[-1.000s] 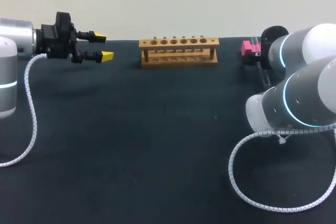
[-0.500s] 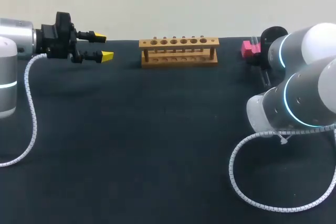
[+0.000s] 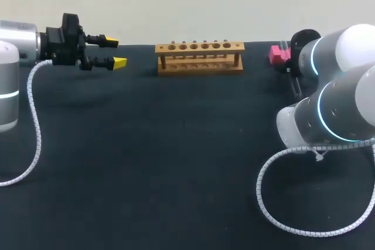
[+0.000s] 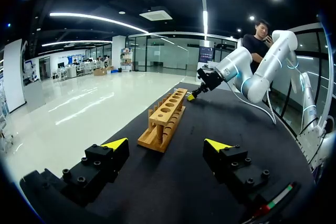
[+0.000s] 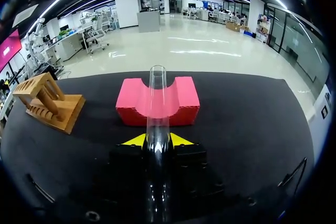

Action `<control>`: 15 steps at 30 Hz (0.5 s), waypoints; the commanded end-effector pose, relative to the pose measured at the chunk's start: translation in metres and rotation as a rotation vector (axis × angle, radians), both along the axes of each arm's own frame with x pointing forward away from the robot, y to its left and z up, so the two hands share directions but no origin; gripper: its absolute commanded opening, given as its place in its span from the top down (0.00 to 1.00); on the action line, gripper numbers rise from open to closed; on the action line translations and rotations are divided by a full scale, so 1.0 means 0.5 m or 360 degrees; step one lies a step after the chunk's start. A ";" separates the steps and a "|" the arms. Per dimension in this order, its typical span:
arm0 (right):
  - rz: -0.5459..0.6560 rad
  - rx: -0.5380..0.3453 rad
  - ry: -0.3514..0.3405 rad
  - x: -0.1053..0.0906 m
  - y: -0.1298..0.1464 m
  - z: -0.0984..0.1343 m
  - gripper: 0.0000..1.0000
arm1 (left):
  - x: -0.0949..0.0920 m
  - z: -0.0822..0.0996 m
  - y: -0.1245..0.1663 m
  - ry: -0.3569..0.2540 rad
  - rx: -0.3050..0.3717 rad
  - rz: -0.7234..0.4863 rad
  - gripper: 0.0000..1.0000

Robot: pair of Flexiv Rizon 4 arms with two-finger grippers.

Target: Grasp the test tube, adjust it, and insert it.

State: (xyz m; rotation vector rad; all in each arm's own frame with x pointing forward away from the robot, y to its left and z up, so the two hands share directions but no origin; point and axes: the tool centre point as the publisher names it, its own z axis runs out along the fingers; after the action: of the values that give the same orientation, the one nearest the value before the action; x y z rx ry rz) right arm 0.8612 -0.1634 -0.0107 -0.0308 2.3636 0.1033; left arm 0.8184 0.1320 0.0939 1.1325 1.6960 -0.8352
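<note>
right of the wooden rack (image 3: 199,57), the right gripper (image 5: 156,140) has its 2 yellow tips pressed against a clear test tube (image 5: 156,93) from both sides. the tube's open end reaches over the groove of a pink block (image 5: 184,100). left of the rack, the left gripper (image 3: 115,52) hangs spread wide, holding nothing, pointing toward the rack.

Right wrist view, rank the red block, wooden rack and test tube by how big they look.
1. red block
2. wooden rack, slightly smaller
Unranked: the test tube is longest but thinnest, and it is nearest the camera.
</note>
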 end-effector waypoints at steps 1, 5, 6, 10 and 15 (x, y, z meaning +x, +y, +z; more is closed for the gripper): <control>-0.0025 -0.0010 -0.0003 0.000 0.005 -0.001 1.00 | -0.001 -0.002 0.002 -0.0008 -0.0005 0.0000 0.00; -0.0055 -0.0010 -0.0017 -0.002 0.004 0.010 1.00 | -0.001 -0.002 0.002 -0.0008 -0.0005 0.0000 0.00; -0.0063 -0.0011 -0.0021 -0.003 0.004 0.015 1.00 | -0.001 -0.002 0.002 -0.0008 -0.0005 0.0000 0.00; -0.0106 -0.0014 -0.0043 -0.011 0.003 0.037 1.00 | -0.001 -0.002 0.002 -0.0008 -0.0005 0.0000 0.00; -0.0164 -0.0014 -0.0043 -0.029 0.007 0.067 1.00 | -0.001 -0.002 0.002 -0.0008 -0.0005 0.0000 0.00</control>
State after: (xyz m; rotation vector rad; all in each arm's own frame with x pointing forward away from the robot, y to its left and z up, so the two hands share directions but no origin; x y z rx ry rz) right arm 0.8589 -0.1656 0.0113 0.0555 2.3286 0.0990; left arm 0.8184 0.1320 0.0939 1.1325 1.6960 -0.8352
